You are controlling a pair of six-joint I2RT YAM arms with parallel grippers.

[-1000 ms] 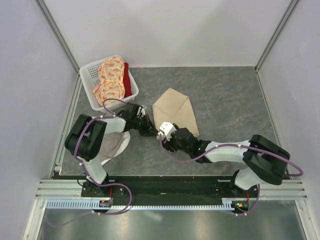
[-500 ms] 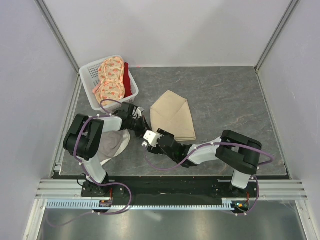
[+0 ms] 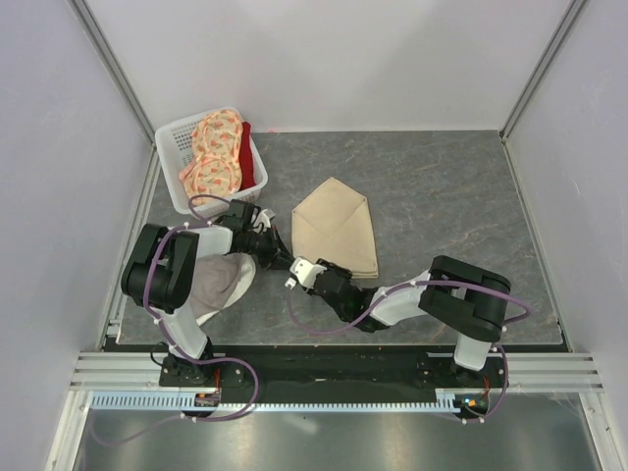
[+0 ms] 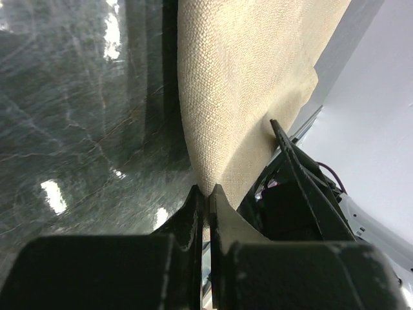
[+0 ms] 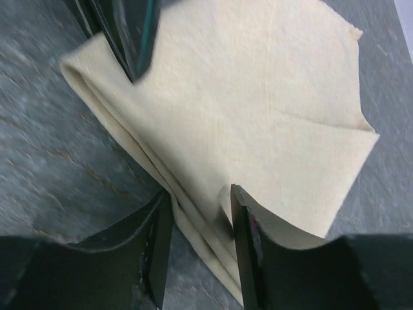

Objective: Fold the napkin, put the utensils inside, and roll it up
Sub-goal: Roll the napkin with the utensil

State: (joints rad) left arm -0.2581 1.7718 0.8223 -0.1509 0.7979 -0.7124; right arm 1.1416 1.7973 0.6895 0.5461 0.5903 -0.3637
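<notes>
The beige napkin lies folded on the dark table, a point toward the back. My left gripper is shut on its near left corner; in the left wrist view the cloth rises out of the closed jaws. My right gripper is open just to the right of it. Its jaws straddle the napkin's layered near edge, one finger on top of the cloth and the other on the table side. The left gripper shows at that corner too. The utensils are out of view.
A white basket at the back left holds an orange floral cloth and a red one. A grey-and-white cloth lies under the left arm. Frame posts and walls border the table on both sides.
My right gripper has come down a little and turned at the napkin's near left corner, and its jaws have narrowed. The left gripper and the napkin have shifted a little left.
</notes>
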